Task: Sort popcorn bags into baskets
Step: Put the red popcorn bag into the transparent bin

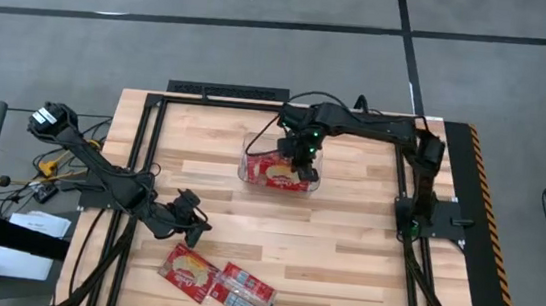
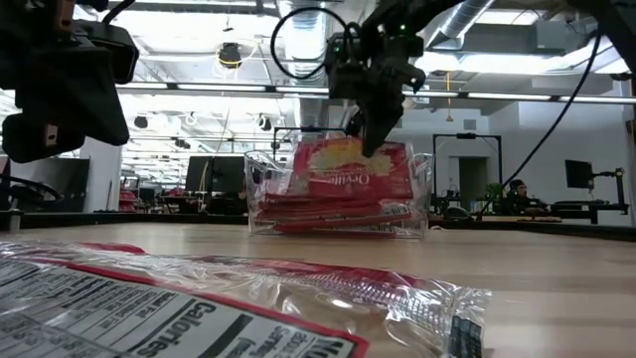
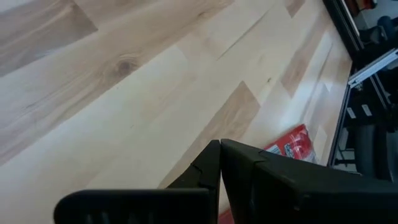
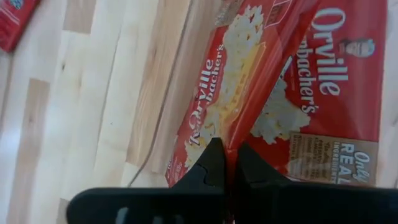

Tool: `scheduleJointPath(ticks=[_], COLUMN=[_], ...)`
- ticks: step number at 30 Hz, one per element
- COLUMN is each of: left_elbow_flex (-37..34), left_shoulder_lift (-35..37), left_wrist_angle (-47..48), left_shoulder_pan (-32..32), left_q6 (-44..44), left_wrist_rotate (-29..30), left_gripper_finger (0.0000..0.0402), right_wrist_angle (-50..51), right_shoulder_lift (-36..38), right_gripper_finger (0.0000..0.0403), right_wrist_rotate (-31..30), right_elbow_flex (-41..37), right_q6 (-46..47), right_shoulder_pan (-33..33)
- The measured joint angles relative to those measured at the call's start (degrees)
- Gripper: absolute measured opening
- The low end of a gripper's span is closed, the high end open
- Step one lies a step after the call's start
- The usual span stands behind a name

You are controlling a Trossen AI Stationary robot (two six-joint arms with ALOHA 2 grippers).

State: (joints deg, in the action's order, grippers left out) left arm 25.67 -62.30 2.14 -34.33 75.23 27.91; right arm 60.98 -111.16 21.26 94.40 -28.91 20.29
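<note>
Bare bench (image 1: 345,240) across the centre and right of the high view, open for passage. Clear bin (image 1: 248,167) upper centre, packed with popcorn bags (image 1: 277,172), mouth blocked by right gripper (image 1: 303,156), fingers pinched on an upright bag. Two loose bags (image 1: 218,280) at bottom centre, just below left gripper (image 1: 187,215). Dark frame rails (image 1: 150,141) hemming both sides.

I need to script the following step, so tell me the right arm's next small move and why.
Probably open the right gripper and let go. It is shut on a popcorn bag that stands tilted inside the clear bin, on top of other bags, so the drop looks safe. The left gripper waits shut near two bags on the table.
</note>
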Motion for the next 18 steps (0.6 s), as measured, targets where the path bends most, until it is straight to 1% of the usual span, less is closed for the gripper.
scheduleJointPath(ticks=[4,7,11,16,18], left_elbow_flex=[0.0,0.0,0.0,0.0,0.0], left_shoulder_lift=[0.0,0.0,0.0,0.0,0.0], left_wrist_angle=[0.5,0.8,1.1,1.4,1.6], left_shoulder_pan=[0.0,0.0,0.0,0.0,0.0], left_q6=[0.5,0.7,1.3,1.1,1.1], left_wrist_rotate=[1.0,1.2,1.4,1.5,1.4], left_gripper_finger=[0.0,0.0,0.0,0.0,0.0], right_wrist_angle=[0.9,0.3,0.3,0.1,0.1], right_shoulder_lift=[-0.7,-0.7,-0.7,-0.7,-0.7], right_gripper_finger=[0.0015,0.0038,0.0101,0.0188,0.0213], right_wrist_rotate=[-1.3,-4.7,-9.1,-9.6,-11.6], right_elbow_flex=[1.9,3.7,6.6,8.3,8.3], right_q6=[-1.2,-1.6,-1.5,-1.1,-0.3], right_shoulder_pan=[0.1,-0.1,-0.1,-0.2,-0.5])
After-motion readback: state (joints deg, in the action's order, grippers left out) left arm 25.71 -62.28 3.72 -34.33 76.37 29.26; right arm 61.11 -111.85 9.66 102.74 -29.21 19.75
